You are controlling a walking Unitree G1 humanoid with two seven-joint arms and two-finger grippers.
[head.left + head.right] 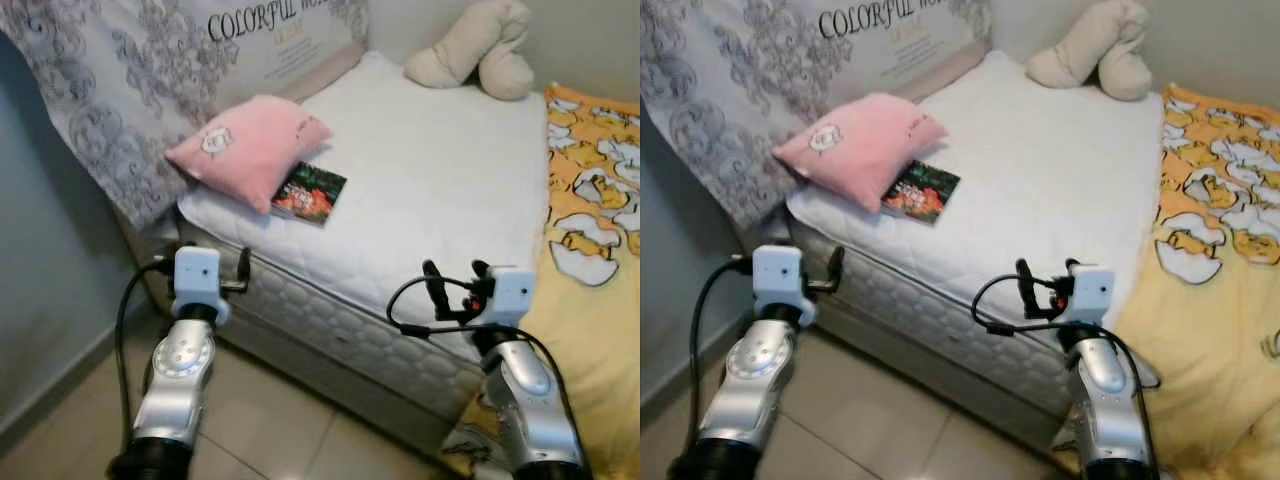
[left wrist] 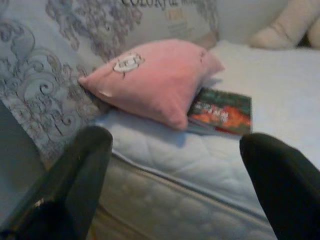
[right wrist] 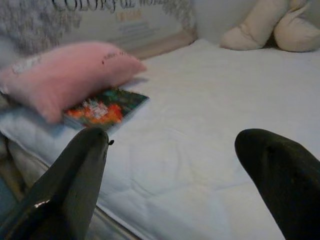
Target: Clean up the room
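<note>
A book (image 1: 309,192) lies on my bed's white mattress (image 1: 430,170), touching a pink pillow (image 1: 250,146). My left gripper (image 2: 175,185) and right gripper (image 3: 172,185) hover before the bed edge, fingers spread, holding nothing.

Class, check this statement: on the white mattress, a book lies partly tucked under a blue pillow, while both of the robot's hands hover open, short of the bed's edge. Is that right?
Not quite. The pillow is pink, not blue, as the left eye view shows. The rest holds: the book lies partly tucked under it on the white mattress, and the left hand and right hand hover open, short of the bed's edge.
</note>
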